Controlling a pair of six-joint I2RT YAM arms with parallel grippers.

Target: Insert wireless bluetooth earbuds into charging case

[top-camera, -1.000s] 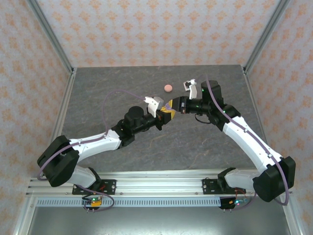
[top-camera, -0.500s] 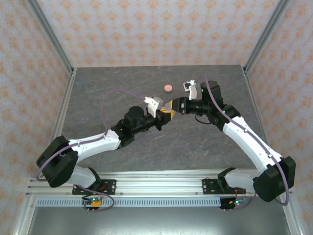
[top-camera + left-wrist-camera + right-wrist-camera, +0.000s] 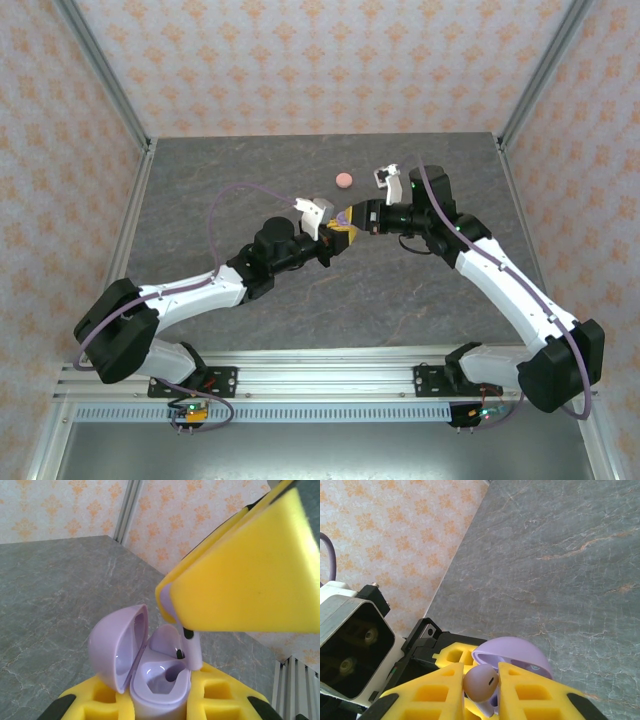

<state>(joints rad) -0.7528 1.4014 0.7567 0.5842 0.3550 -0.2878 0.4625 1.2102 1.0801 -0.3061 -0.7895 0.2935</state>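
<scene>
Above the middle of the table, my left gripper [image 3: 333,233] is shut on the lilac charging case [image 3: 159,692], gripping its base between yellow pads. The case's lid [image 3: 114,645] stands open to the left. My right gripper [image 3: 349,216] meets it from the right, shut on a lilac earbud [image 3: 480,681] whose head is pinched between the pads [image 3: 535,690]. The earbud's stem [image 3: 193,652] points down at the right edge of the case's opening. The near socket [image 3: 161,679] is empty. Behind the stem a rounded lilac form [image 3: 165,639] sits in the far socket.
A small round salmon-pink object [image 3: 344,179] lies on the grey stone-patterned table [image 3: 250,170] behind the grippers. Patterned walls and metal posts [image 3: 105,75] close in the back and sides. The left wrist's housing [image 3: 350,642] sits close beside the right gripper.
</scene>
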